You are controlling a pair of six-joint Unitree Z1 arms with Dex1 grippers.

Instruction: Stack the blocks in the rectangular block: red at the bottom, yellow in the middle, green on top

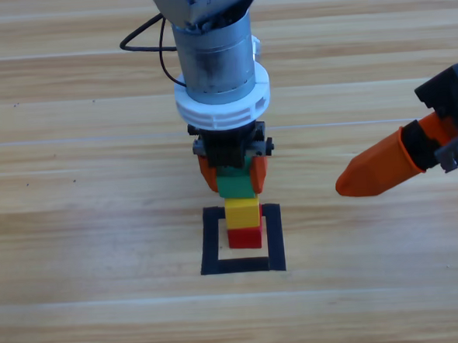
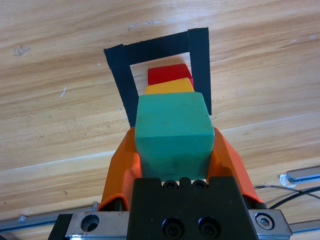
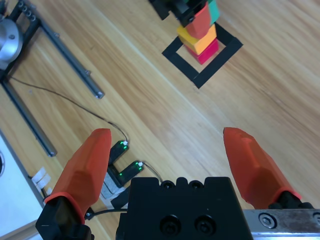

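Note:
Inside the black-tape rectangular block point(image 1: 244, 265) point(image 2: 155, 47) point(image 3: 200, 78) stands the red cube point(image 1: 245, 237) point(image 2: 168, 73) point(image 3: 209, 51) with the yellow cube point(image 1: 242, 212) point(image 2: 169, 87) point(image 3: 200, 41) on top of it. The green cube point(image 1: 236, 186) point(image 2: 172, 134) point(image 3: 214, 11) sits over the yellow one, held between the jaws of my left gripper point(image 1: 234, 175) point(image 2: 172, 150), which is shut on it. Whether green rests on yellow or hangs just above it, I cannot tell. My right gripper point(image 1: 369, 177) point(image 3: 170, 145) waits open at the right, apart from the stack.
Black cables point(image 1: 147, 40) trail behind the left arm at the back of the table. In the right wrist view, metal rails point(image 3: 65, 55) and a small device with green lights point(image 3: 122, 170) lie off to the side.

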